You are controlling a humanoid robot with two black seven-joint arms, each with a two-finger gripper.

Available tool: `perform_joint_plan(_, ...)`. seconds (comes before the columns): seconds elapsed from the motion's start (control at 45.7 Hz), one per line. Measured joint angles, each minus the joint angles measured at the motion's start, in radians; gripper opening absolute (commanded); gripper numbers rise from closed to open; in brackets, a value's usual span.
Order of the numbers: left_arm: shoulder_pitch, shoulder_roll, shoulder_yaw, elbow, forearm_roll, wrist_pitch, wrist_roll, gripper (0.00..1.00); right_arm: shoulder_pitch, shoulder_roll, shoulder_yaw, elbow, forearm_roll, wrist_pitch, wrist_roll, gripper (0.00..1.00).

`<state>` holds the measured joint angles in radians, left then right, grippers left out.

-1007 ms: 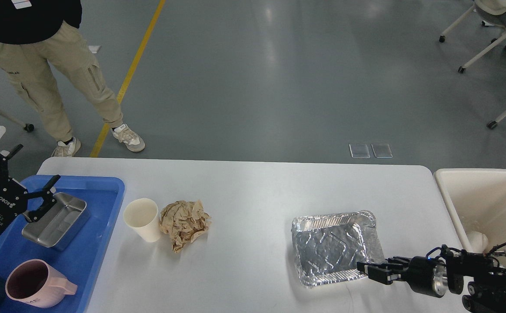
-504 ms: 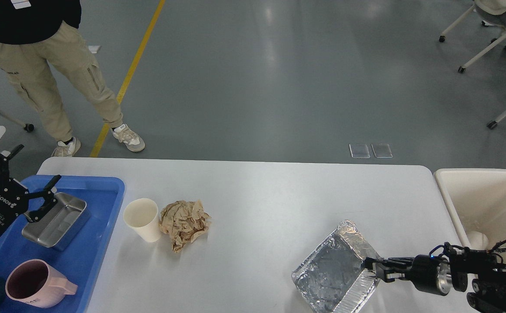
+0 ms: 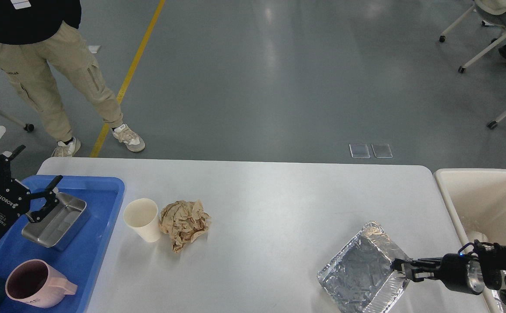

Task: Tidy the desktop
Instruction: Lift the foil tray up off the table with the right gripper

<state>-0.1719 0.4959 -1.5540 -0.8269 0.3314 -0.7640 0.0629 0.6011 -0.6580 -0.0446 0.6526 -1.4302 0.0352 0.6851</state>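
The desktop (image 3: pixel 257 191), matte white with rounded corners, spans the view under both arms. The left gripper (image 3: pixel 27 184), marked ROBOTIQ in white on black, spreads wide over a blue plastic tray (image 3: pixel 92 243), one finger high above a shiny steel pan (image 3: pixel 59 224). Below it sits a pink mug (image 3: pixel 35 284). Well right of it stand a paper cup (image 3: pixel 142 219) and crumpled brown paper (image 3: pixel 184 224). The right gripper (image 3: pixel 401 270) pinches the rim of a crinkled foil tray (image 3: pixel 361 269), tilted; a cream bin (image 3: pixel 487 204) is behind it.

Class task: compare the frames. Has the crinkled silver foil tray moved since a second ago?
Yes. The crinkled silver foil tray has shifted right and nearer, toward the cream bin, gripped by the right gripper; the white paper cup stayed put.
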Motion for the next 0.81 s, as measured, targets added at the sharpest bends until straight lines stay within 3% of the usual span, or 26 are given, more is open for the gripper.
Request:
perform_joint_plan(0.219, -0.001, 0.0, 0.0, 0.001, 0.001, 0.0, 0.0, 0.97, 0.083, -0.073, 0.0, 0.017, 0.139, 0.23, -0.056, 0.0)
perform_joint_plan(0.372, -0.002, 0.001, 0.003, 0.001, 0.001, 0.003, 0.0, 0.97, 0.157, -0.159, 0.001, 0.086, 0.205, 0.364, -0.178, 0.0)
perform_joint_plan(0.635, -0.004, 0.0, 0.003, 0.0, 0.003, 0.004, 0.002, 0.97, 0.294, -0.266, 0.006, 0.264, 0.254, 0.456, -0.302, 0.0)
perform_joint_plan(0.81, -0.006, 0.002, 0.012, 0.0, 0.003, 0.007, 0.002, 0.97, 0.376, -0.268, 0.011, 0.344, 0.365, 0.509, -0.46, 0.0)
